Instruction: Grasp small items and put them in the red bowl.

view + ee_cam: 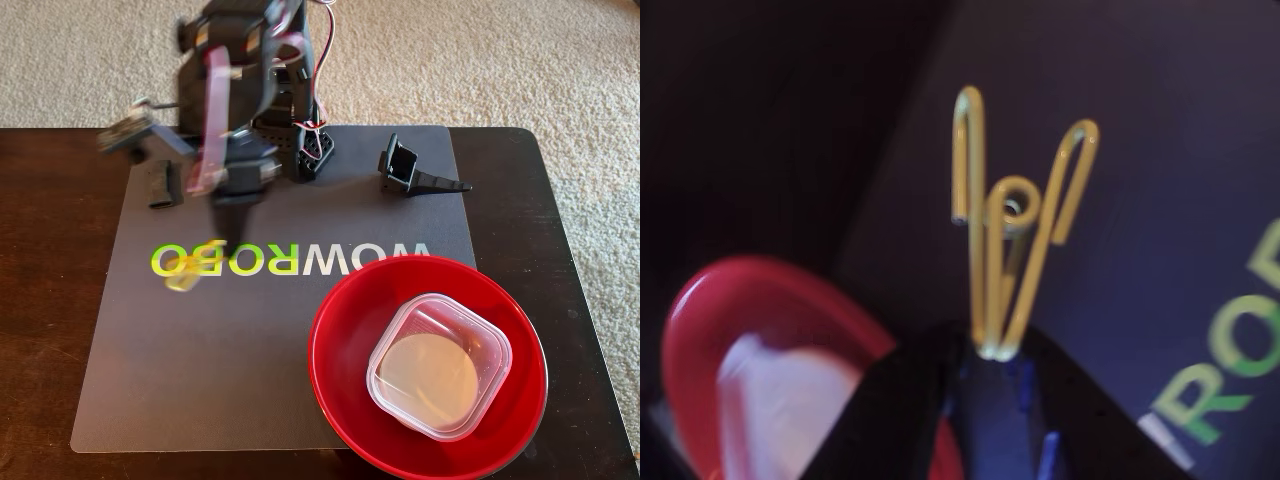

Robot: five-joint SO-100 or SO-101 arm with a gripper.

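Note:
The red bowl [340,385] stands at the mat's front right in the fixed view. Inside it sits the clear square tub [478,352], and a pale round shape shows through the tub. In the wrist view my gripper [992,350] is shut on the base of the yellow wire clip [1025,215], which sticks out over the mat. The red bowl [770,300] lies to the lower left. In the fixed view the arm is blurred, the gripper [232,212] points down, and the clip [184,278] is a yellow smear over the lettering. A black wedge-shaped holder [410,168] and a short black curved piece [162,186] lie at the back.
A dark grey mat [200,380] with WOWROBO lettering covers a dark wooden table [50,300]. The arm's base [310,150] stands at the mat's back edge. Beige carpet lies beyond the table.

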